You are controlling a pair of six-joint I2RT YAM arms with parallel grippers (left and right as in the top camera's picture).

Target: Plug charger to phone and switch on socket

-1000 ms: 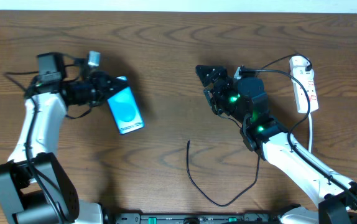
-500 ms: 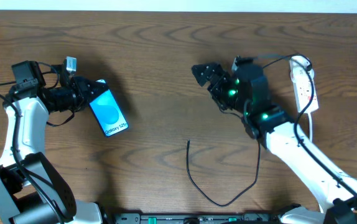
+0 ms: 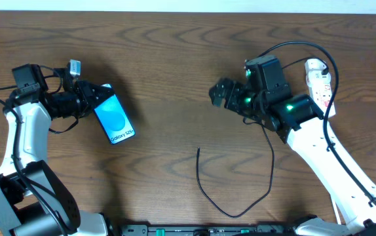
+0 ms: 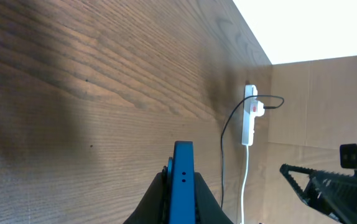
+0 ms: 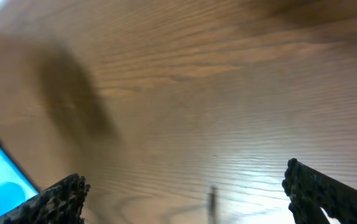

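Note:
My left gripper (image 3: pixel 95 98) is shut on the phone (image 3: pixel 114 118), held tilted above the table at the left, blue screen up. In the left wrist view the phone (image 4: pixel 183 180) shows edge-on between the fingers (image 4: pixel 181 199). The charger cable (image 3: pixel 234 210) lies looped on the table at front centre, its plug tip (image 3: pixel 198 151) free. My right gripper (image 3: pixel 219 93) is open and empty, above the table right of centre; its fingers (image 5: pixel 185 193) frame the blurred plug tip (image 5: pixel 212 200). The socket (image 3: pixel 320 88) lies at the far right, also in the left wrist view (image 4: pixel 249 115).
A white cord (image 3: pixel 329 141) runs from the socket toward the front edge. A black cable (image 3: pixel 286 49) arcs over my right arm. A cardboard wall (image 4: pixel 328 99) stands beyond the table's right side.
My left gripper moved left with the phone a second ago, then held still. My right gripper swung toward the front and slightly to the right, and its wrist turned.

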